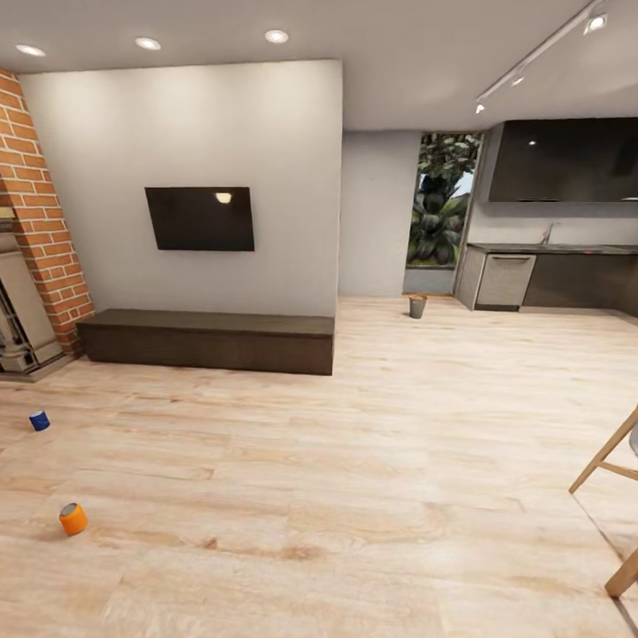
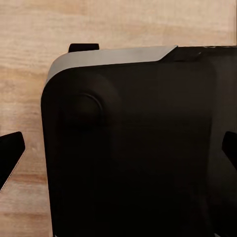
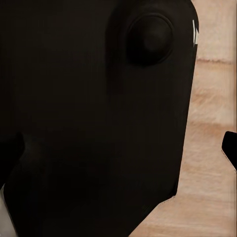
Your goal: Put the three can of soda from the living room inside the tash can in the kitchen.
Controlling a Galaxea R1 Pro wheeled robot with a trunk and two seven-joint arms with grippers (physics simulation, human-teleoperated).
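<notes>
Light plank floor (image 1: 354, 461) fills the lower frame. We count 2 cans on it at lower left, 1 orange can (image 1: 73, 518) and 1 blue can (image 1: 39, 420), plus 1 trash can (image 1: 417, 307) at centre right by the kitchen. We judge collection is just beginning; next we approach a can. We see both claws open.

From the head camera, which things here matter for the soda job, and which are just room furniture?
For the job:
orange can on the floor
blue can on the floor
trash can by the kitchen

Just there:
TV
low bench
brick fireplace
wooden chair legs
</notes>
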